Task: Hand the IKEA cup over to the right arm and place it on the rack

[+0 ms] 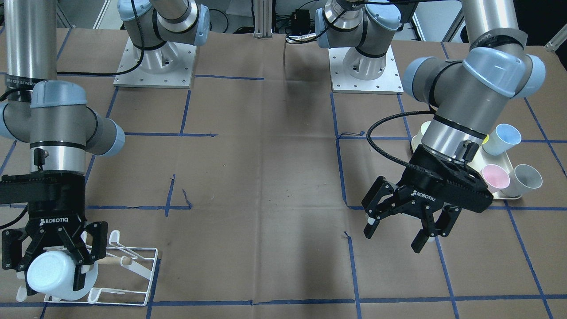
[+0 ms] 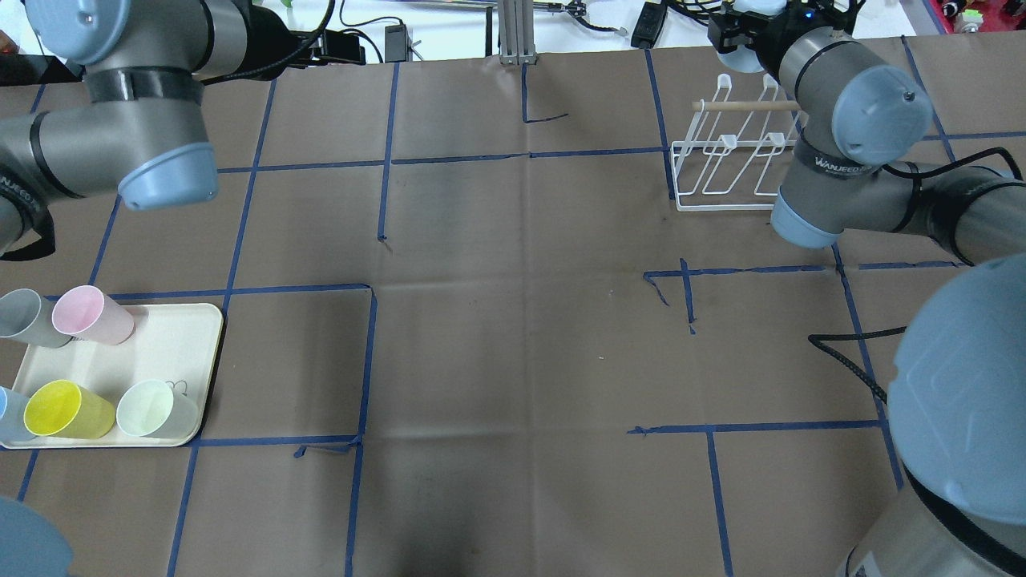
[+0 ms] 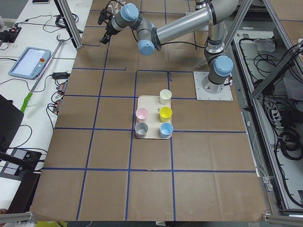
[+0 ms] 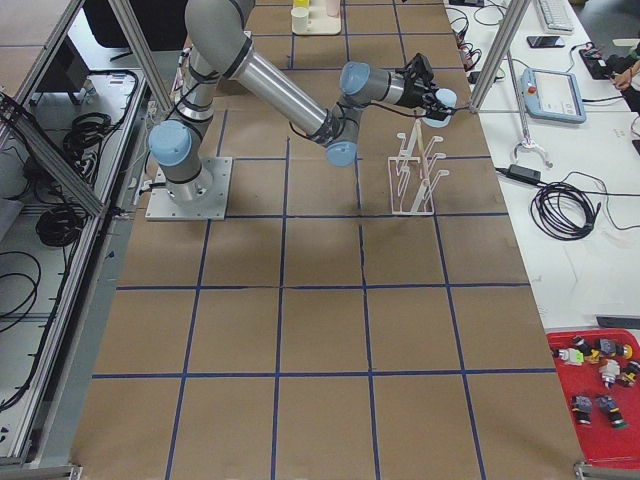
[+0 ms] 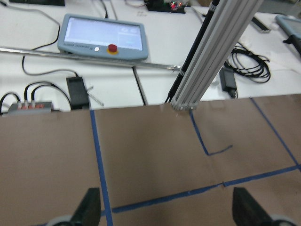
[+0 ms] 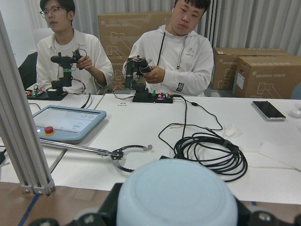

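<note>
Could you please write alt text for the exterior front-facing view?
The right gripper holds a pale cup at the white wire rack, lower left. At right, the left gripper hangs open beside a tray of pastel cups.

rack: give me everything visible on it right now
The rack is white wire: rectangular base frame, two rows of upturned hooked prongs, a light wooden dowel across. It stands upright on the brown table; visible prongs are empty. The right gripper holds a pale cup over one end; contact cannot be told.
</note>
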### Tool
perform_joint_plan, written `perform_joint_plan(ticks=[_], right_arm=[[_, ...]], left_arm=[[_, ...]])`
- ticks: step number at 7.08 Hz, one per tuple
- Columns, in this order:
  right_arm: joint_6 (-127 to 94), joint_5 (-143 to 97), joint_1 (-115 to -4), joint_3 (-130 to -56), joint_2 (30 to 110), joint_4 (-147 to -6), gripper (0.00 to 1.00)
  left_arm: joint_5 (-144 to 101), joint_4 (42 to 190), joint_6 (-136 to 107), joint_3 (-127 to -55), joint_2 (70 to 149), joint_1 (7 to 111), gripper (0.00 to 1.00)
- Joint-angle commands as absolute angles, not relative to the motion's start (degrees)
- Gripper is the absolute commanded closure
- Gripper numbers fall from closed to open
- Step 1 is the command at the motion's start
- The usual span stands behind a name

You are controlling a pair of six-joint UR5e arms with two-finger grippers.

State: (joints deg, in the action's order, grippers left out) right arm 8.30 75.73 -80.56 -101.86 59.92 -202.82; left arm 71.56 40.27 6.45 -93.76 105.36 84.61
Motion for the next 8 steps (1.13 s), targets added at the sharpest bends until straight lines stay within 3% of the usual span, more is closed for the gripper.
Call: perform_joint_plan(ticks=[1,3,8], right_arm=[[9.3,75.8,-80.6,-98.6,55.3,-205.5,0.80],[9.3,75.5,-80.6,-98.4,53.3,-205.7,0.80],[9.2,75.3,-80.9,-98.7,51.6,-205.7,0.79]], left_arm=[[79.2,68.6,1.4,-86.5,103.3,86.6,0.01],[88.0,82.9,1.1,-84.5,100.7,87.1,0.01],[88.2,85.4,1.1,-88.0,94.6,89.6,0.01]])
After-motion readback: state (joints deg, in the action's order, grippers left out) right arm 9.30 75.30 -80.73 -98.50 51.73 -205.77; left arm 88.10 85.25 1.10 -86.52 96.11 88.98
